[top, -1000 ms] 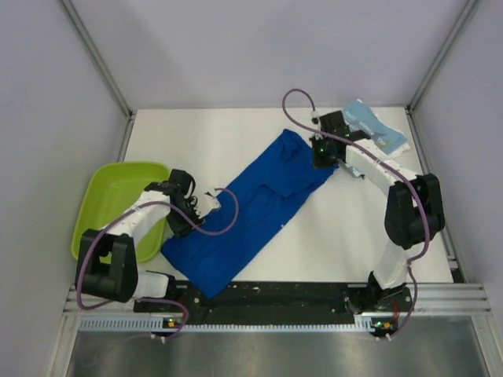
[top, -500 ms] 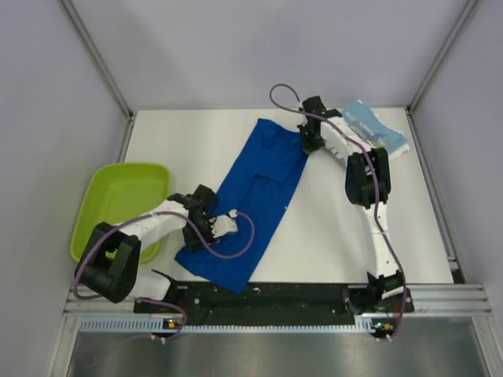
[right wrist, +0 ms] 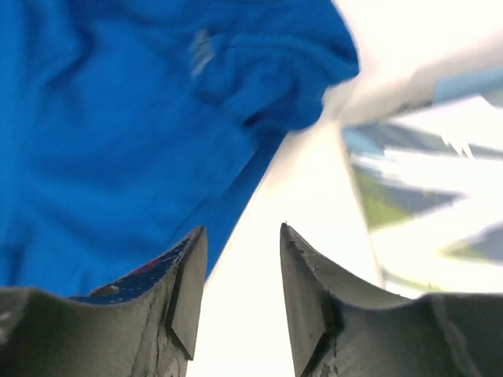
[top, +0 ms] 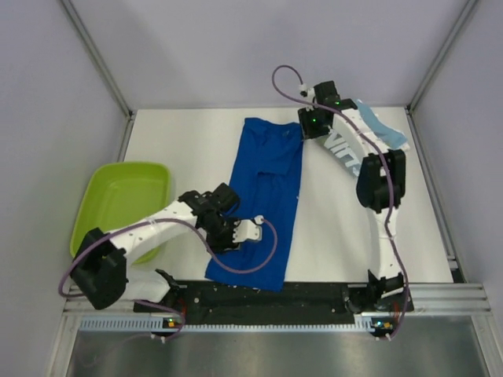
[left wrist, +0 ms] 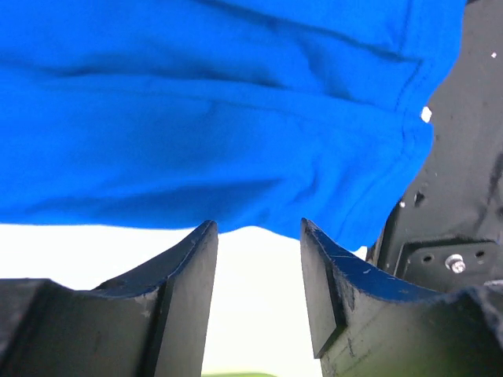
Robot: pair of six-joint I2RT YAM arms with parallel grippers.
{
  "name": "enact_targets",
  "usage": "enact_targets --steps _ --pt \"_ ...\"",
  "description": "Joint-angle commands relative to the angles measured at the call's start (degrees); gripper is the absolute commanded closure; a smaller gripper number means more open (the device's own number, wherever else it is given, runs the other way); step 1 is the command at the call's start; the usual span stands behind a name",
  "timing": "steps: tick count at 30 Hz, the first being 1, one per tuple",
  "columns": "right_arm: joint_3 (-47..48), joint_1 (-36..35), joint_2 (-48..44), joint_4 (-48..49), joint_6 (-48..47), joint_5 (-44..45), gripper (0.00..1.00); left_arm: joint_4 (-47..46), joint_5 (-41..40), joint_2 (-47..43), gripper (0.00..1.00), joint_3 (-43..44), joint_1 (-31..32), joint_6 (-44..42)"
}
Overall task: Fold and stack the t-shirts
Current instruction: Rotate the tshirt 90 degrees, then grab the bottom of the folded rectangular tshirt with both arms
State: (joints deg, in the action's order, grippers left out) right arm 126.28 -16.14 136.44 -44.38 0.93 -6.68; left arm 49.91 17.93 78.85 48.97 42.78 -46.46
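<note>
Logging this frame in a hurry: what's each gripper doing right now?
Left gripper: open, empty, just short of the royal blue t-shirt edge.
Right gripper: open, empty, beside the same shirt.

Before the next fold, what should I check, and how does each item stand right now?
1. Left gripper open and empty: ok.
2. Right gripper open and empty: ok.
3. Blue shirt stretched out lengthwise: ok, some wrinkles.
4. Blue shirt wholly on the table: not ok, its near hem overlaps the black base plate.
5. Light blue printed bag uncovered: not ok, the right arm reaches over it.
</note>
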Motion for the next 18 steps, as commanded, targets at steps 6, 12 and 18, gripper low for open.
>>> enact_targets --steps 6,12,18 --pt "-50.54 -6.52 -53.95 29.76 -13.21 -24.42 0.46 16.00 9.99 -14.76 0.46 4.74 -5.17 -7.32" --pt "-80.71 -19.08 -76.12 26.65 -48.05 -42.01 0.41 8.23 12.15 -22.68 0.42 -10.36 -5.17 -13.66" --pt "-91.03 -38.66 -80.11 20.40 -53.56 -31.05 0.42 -4.02 9.13 -23.30 0.41 -19.08 -5.17 -15.06"
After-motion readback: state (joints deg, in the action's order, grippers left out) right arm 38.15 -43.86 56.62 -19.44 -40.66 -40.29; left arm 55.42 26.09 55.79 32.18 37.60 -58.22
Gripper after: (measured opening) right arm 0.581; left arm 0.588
